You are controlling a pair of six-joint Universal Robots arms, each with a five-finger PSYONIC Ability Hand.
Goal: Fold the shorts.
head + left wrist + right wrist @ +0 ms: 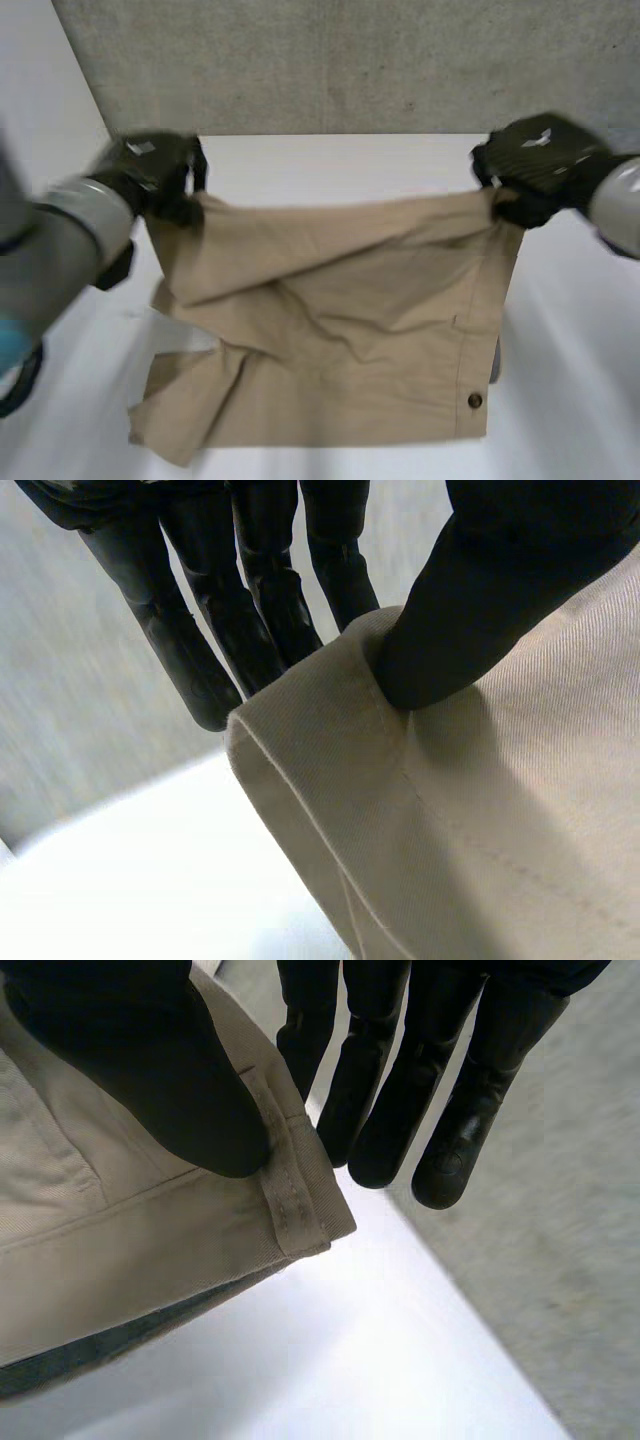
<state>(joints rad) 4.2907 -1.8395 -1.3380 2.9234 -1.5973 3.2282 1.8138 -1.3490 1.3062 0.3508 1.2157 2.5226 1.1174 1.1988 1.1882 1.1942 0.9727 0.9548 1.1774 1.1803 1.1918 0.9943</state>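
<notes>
two corners pinched: black left hand (150, 175) and black right hand (535, 160) hold the tan cotton shorts (340, 330) by the far edge, rest crumpled on the white worktop (570, 380). a shallow pinch could slip; bunched cloth may fold crooked.

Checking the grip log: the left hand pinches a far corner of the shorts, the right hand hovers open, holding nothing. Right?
No: the right hand pinches the other far corner of the shorts, as the right wrist view shows. The left hand does pinch its corner.
</notes>
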